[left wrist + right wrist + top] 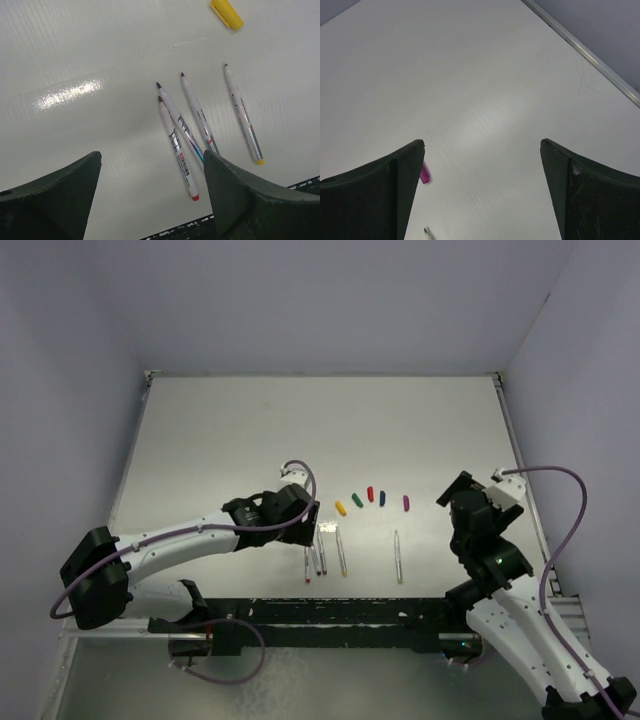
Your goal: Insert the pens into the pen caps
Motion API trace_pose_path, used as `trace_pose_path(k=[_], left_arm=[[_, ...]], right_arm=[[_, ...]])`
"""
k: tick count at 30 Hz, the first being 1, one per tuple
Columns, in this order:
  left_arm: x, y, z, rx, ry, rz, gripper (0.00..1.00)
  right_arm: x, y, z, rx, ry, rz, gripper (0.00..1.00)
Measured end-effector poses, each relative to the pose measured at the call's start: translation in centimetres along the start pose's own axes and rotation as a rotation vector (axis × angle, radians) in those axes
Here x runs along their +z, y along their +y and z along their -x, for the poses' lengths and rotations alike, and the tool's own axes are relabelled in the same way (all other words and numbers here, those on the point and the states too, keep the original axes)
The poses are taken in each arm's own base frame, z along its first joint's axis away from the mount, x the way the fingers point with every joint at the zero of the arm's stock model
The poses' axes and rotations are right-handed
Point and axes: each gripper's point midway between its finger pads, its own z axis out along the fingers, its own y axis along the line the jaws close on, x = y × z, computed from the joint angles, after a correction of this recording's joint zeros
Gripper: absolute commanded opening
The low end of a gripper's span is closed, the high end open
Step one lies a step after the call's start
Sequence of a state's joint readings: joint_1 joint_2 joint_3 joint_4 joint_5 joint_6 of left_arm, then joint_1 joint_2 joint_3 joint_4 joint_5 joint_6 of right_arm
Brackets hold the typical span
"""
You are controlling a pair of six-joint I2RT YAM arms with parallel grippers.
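Note:
Several silvery-white pens lie near the table's front: a cluster and one apart. In the left wrist view the red-ended pen lies against a blue-marked pen, with two more to the right. The caps form an arc: yellow, green, red, blue, purple. My left gripper hangs open just above the cluster's far ends, holding nothing. Right of the purple cap, my right gripper stands open and empty.
A raised metal rim runs along the table's right edge. The black rail carrying the arm bases lies just in front of the pens. Purple walls enclose the table on three sides.

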State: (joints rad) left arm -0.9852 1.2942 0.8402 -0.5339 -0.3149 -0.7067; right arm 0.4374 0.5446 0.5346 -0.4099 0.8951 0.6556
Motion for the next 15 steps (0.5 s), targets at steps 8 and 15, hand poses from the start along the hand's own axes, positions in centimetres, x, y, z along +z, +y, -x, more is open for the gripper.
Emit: trace_pose_path(k=[8,15], left_arm=[[-0.1,-0.6,-0.8,-0.029,0.036,-0.029,0.21],[0.1,-0.8,-2.0,-0.033,0.084,-0.052,0.37]], right_arm=[[-0.1,0.0,-1.1,0.009,0.044,-0.002,1.0],[0.2,0.3,-2.4,-0.029,0.093,-0.002,1.0]])
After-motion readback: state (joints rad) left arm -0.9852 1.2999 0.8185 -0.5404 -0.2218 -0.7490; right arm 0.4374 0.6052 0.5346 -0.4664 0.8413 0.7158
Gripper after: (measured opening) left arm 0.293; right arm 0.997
